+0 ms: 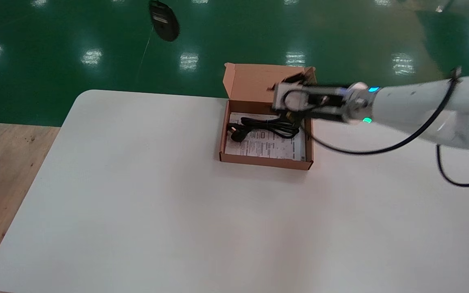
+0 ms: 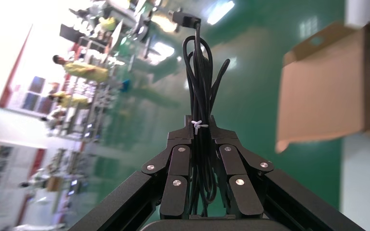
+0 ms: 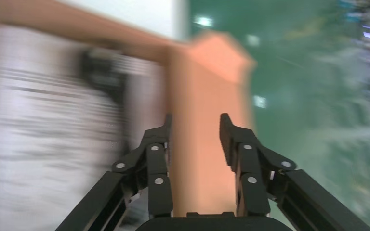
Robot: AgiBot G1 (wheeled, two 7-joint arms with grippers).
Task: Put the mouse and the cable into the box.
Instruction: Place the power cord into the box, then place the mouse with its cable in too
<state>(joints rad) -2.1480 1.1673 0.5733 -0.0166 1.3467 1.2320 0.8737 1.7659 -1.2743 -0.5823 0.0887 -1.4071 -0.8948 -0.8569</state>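
A brown cardboard box (image 1: 234, 152) sits open on the white table (image 1: 157, 211), its lid flap (image 1: 259, 83) standing up at the back. A black coiled cable (image 1: 267, 126) lies inside on a printed sheet (image 1: 271, 148). My right gripper (image 1: 283, 99) hovers over the box's back right corner. In the right wrist view that gripper (image 3: 194, 126) is open, with the lid flap (image 3: 207, 86) showing between its fingers. My left gripper (image 2: 201, 120) is shut on a black cord bundle (image 2: 200, 82) tied with a white twist tie. The black mouse (image 1: 163, 20) hangs upside down over the green floor, far left of the box.
The table's left edge borders a wooden surface (image 1: 2, 154), and green floor (image 1: 96, 61) lies beyond its far edge. The right arm's black hose (image 1: 381, 150) loops over the table to the right of the box. In the left wrist view the box (image 2: 327, 86) is off to one side.
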